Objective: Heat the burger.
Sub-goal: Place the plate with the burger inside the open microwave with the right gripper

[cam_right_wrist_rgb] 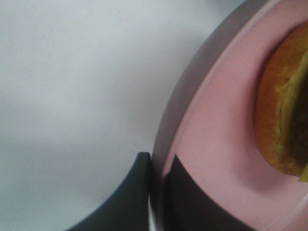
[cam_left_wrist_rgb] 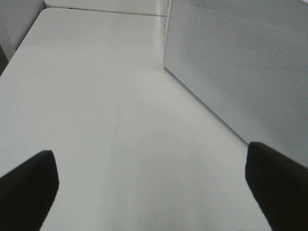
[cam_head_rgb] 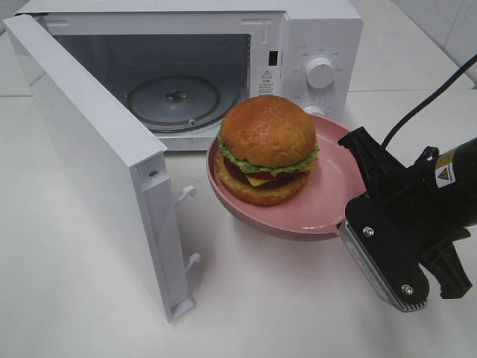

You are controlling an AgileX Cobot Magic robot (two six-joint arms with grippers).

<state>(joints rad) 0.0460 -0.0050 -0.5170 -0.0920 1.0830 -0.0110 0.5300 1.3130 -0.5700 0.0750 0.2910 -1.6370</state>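
- The burger (cam_head_rgb: 267, 149) sits on a pink plate (cam_head_rgb: 332, 195) at the centre of the high view, just in front of the microwave (cam_head_rgb: 320, 30) opening and right of its middle.
- The burger rests toward the plate's left half; its bun top overlaps the microwave's lower front edge in this view.
- The right gripper (cam_right_wrist_rgb: 156, 166) is clamped on the plate's rim, one finger (cam_right_wrist_rgb: 130, 202) outside the edge and the other on the pink inner face.
- In the high view that arm fills the lower right, meeting the plate at its lower-right edge.
- The plate looks raised off the table (cam_head_rgb: 283, 298), with a shadow under its lower-left edge.
- The microwave door (cam_head_rgb: 89, 164) stands swung wide at the left of the frame; the turntable (cam_head_rgb: 173, 101) shows inside.
- The left gripper (cam_left_wrist_rgb: 154, 180) has its jaws wide apart over bare table, its dark fingers at the lower corners of the wrist view, the microwave's open door at the upper right.
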